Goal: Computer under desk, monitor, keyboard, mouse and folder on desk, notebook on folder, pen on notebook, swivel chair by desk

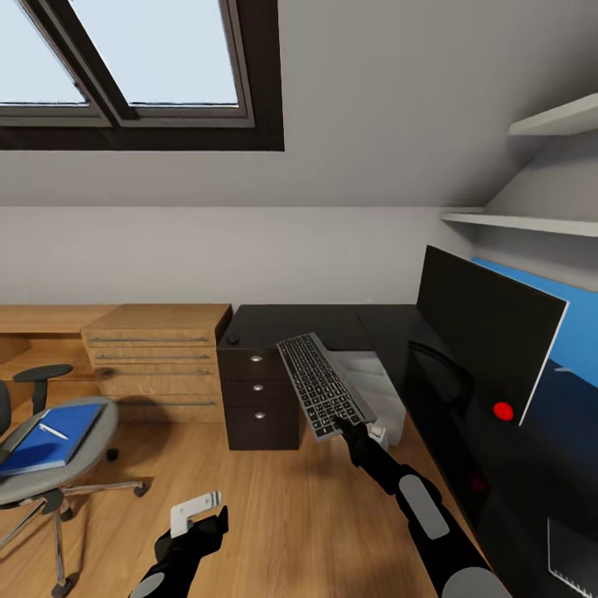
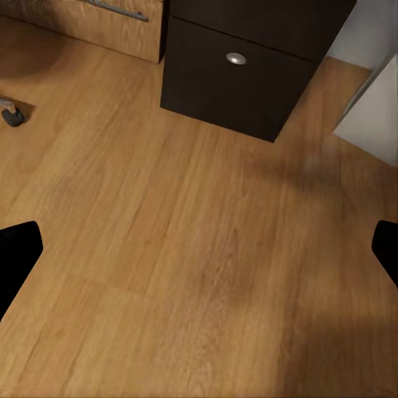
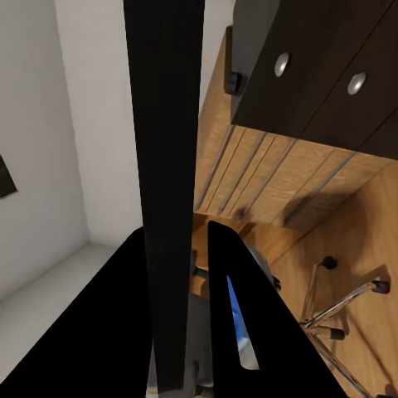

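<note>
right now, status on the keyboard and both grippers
Right gripper shut on keyboard, held in air beside desk. Left gripper open over floor. Monitor on desk.

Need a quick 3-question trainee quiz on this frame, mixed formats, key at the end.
1. True or false: the right gripper holds the keyboard in the air, not yet on the desk.
2. Multiple choice: the blue folder lies on A) the desk, B) the swivel chair, C) the floor.
3. Fill in: the small black mouse sits on the desk corner above the black ____ with silver knobs.

Key: 1 true. 2 B; the pen rests on top of it. 3 drawers. The left gripper is open over the wooden floor.
</note>
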{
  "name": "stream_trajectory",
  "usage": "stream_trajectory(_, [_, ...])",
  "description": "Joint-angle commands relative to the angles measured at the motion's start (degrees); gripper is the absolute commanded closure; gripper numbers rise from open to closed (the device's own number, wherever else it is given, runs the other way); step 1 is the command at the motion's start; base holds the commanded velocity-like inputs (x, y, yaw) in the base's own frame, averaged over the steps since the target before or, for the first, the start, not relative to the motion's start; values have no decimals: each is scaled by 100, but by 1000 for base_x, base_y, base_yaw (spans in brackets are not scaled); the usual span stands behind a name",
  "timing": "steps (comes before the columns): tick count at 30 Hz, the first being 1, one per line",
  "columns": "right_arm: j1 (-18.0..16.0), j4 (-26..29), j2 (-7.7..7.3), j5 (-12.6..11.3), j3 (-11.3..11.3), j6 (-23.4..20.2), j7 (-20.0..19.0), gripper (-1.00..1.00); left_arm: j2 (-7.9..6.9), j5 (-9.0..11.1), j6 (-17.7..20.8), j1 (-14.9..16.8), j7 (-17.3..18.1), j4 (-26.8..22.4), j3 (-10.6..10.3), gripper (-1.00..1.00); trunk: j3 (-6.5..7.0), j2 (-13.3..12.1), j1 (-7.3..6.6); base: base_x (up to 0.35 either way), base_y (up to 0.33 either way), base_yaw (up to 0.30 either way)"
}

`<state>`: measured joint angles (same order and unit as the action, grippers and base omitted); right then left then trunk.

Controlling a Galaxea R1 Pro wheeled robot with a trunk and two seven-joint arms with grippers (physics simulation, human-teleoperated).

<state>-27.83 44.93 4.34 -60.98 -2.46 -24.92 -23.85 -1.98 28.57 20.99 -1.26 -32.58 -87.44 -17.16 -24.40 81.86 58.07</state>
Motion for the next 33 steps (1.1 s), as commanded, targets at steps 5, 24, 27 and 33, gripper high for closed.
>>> stream_trajectory(5, [-3,-2,-3,-37,-25,-54,-15,100,-8,43,10,0,-53,-10,-56,-100,85,-199,-110,0,0,0])
stream_trajectory(24, [-3,-2,16,-37,-18,-278,-15,100,-13,34,10,1,-47,-10,-64,-100,336,-760,-418,0,0,0])
stream_trajectory(27, [-3,-2,20,-37,-18,-283,-15,100,-18,34,10,0,-47,-10,-66,-100,336,-760,-418,0,0,0])
stream_trajectory(33, [-3,-2,18,-37,-16,-295,-15,100,-22,34,2,1,-47,-10,-68,-100,336,-760,-418,202,100,0])
